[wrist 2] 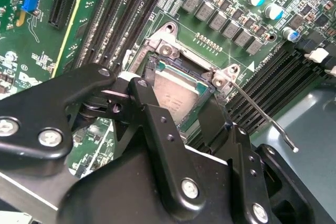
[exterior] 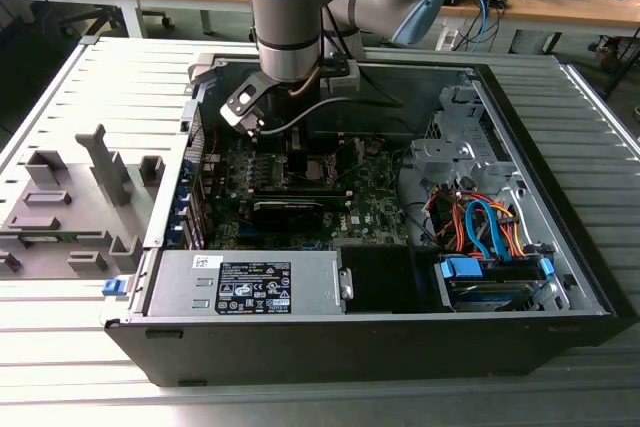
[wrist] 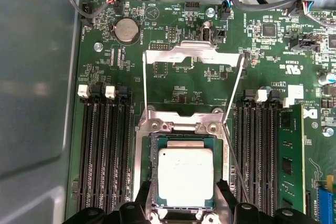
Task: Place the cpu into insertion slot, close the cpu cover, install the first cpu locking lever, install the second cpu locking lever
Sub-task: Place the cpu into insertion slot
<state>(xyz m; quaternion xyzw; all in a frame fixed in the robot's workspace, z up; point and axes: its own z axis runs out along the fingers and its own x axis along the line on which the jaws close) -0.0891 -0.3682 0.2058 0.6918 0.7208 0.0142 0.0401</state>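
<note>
One cpu (wrist: 185, 177) (wrist 2: 176, 95), silver face up, lies flat inside the insertion slot (wrist: 184, 138) on the motherboard (wrist: 105, 72). Gripper (wrist: 185, 188) (wrist 2: 181, 107) is down over it, fingers (wrist: 144, 198) either side of the chip, part open, so it's not yet clamped on the cpu.

The cpu cover (wrist: 178, 54) is swung open. It hinges at the slot's edge and lies away from it, with green board showing through its window. First locking lever (wrist: 234, 90), a thin wire, runs along the cover's side, unlatched. Second locking lever (wrist: 237, 169) runs just beside the slot, also free. In the second wrist view a wire lever (wrist 2: 262, 114) sticks out over the memory slots (wrist 2: 262, 85).

Black memory slots (wrist: 102, 150) flank the socket on both sides. A green memory stick (wrist: 287, 156) stands in an outer row. Coin battery (wrist: 126, 31) sits beyond the cover.

In the exterior view the arm (exterior: 285, 17) reaches down into the open PC case (exterior: 350, 347). Power supply (exterior: 250, 282) is at the near wall. Grey fixture (exterior: 70, 207) sits on the slatted table (exterior: 60, 377) at the exterior view's left.
</note>
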